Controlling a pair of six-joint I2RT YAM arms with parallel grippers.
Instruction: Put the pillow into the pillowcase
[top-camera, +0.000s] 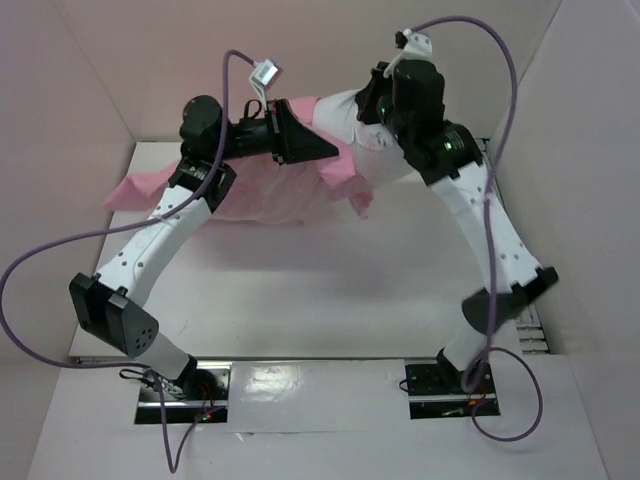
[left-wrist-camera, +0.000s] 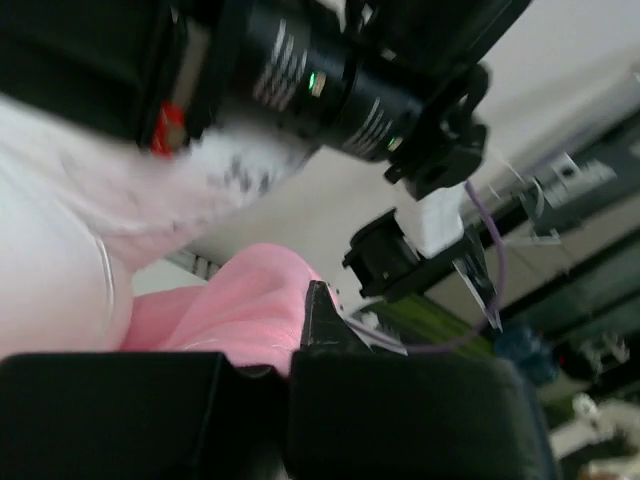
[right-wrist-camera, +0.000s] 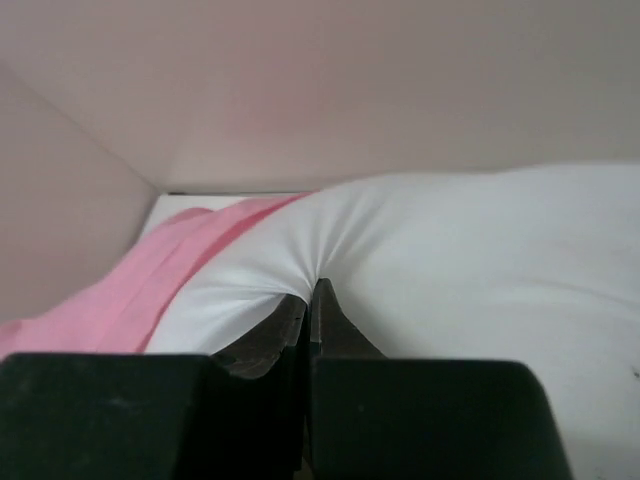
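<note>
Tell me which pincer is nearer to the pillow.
Right. The right pincer is pinching the pillow itself; the white fabric puckers at its tips. The left pincer is closed on the pink pillowcase instead.

Left claw (left-wrist-camera: 306, 322) closed on the pink pillowcase (left-wrist-camera: 225, 310) — white pillow (left-wrist-camera: 45, 270) alongside.

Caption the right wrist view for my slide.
White pillow pinched in the shut right gripper, pink pillowcase alongside.

Bright, soft overhead light; faint shadows.
Glare streaks the table (top-camera: 330, 290) at its near edge; the left wrist view is smeared, perhaps by motion; the right wrist foreground is dim.
</note>
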